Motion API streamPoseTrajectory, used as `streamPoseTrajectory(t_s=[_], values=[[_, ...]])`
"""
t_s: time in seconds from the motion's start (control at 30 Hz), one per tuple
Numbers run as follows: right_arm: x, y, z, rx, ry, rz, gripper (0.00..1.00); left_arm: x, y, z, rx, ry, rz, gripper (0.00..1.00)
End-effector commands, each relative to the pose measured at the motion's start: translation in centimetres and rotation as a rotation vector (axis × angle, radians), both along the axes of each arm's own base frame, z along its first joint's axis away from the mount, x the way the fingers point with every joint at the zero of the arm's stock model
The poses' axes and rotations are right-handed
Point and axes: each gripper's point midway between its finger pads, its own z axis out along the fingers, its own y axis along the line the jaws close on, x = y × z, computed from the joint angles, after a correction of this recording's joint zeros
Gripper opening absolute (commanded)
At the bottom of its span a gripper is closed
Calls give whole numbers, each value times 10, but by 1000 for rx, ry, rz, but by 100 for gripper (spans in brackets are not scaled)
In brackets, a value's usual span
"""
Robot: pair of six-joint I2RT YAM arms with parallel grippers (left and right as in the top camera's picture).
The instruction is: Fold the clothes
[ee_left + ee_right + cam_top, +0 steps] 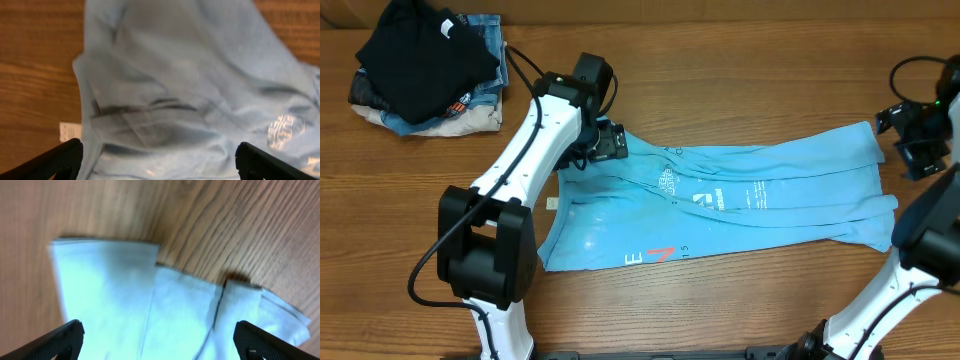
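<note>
Overhead: the sky-blue T-shirt (pixel 740 200) lies as a long band on the surface (pixel 720 80), one end under the left claw (pixel 607 143), the other just beside the right claw (pixel 917 150).

Left wrist: the claw is spread wide and empty, with rumpled cloth directly beneath it.

Right wrist: the claw is wide and empty, with layered edges below it.

The cotton looks soft, light and limp. It is probably best pinched through all layers at the end corners.

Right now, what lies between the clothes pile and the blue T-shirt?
Overhead view: bare table between pile and T-shirt, with the left arm crossing above it.
</note>
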Motion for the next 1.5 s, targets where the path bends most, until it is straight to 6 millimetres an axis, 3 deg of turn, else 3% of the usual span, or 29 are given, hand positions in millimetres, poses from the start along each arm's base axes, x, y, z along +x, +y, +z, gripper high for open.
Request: streamPoseTrajectory(t_s=[0.0,0.13,0.23,0.47,0.57,0.83,0.97,1.1,1.27,1.33,1.47], values=[[6,10,39,27,-106,65,100,14,13,12,36,-76,-49,98],[-4,26,37,88,-66,83,100,33,18,9,35,-132,-119,92],[-3,34,37,94,-60,162,100,43,18,-3,24,-136,-208,89],[0,51,38,112,-53,206,100,44,14,-49,-79,-48,-307,87],[2,55,37,112,-53,217,100,46,7,-59,-126,-47,-346,86],[5,56,38,106,-62,224,100,54,3,-59,-138,-84,-369,80],[5,56,38,105,-62,224,100,54,3,-59,-138,-82,-369,67],[6,56,38,104,-65,224,100,52,3,-59,-138,-76,-368,47],[6,56,38,104,-64,224,100,46,4,-56,-138,-46,-362,10],[6,56,38,104,-65,224,100,43,5,-50,-139,-31,-346,4],[6,56,38,104,-65,224,100,35,6,-27,-143,9,-301,4]])
